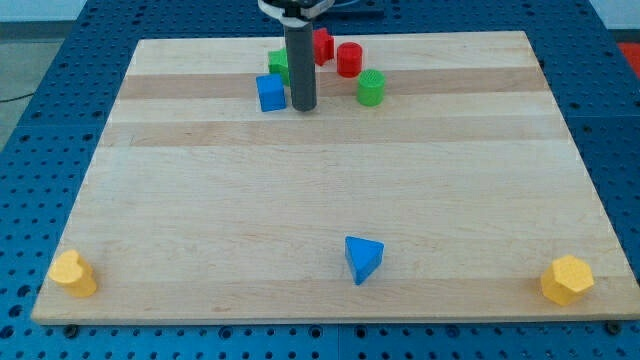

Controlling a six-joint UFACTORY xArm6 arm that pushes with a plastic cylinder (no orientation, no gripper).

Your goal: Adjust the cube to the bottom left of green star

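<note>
Blue is the colour of the cube (270,93), which sits on the pale wooden surface (330,200) near the view's top, left of centre. My tip (303,106) stands just to the cube's right, very close beside it; whether the two actually touch cannot be made out. There is no gripper on this rod, so nothing is spread, pressed together or pinching.

Directly above the blue cube, toward the view's top, lies a green block (279,65), partly hidden by the rod, so its shape is unclear. A green cylinder (372,88) rests to the right of my tip, well apart from the cube and roughly level with it. Two red blocks sit near the top edge: a red cylinder (349,60) just above and left of the green cylinder, and another red block (322,45) half hidden behind the rod.

Far down the surface, a blue triangular block (362,259) lies near the bottom edge. One yellow block (74,273) occupies the bottom left corner, and a yellow hexagonal block (567,280) the bottom right.
</note>
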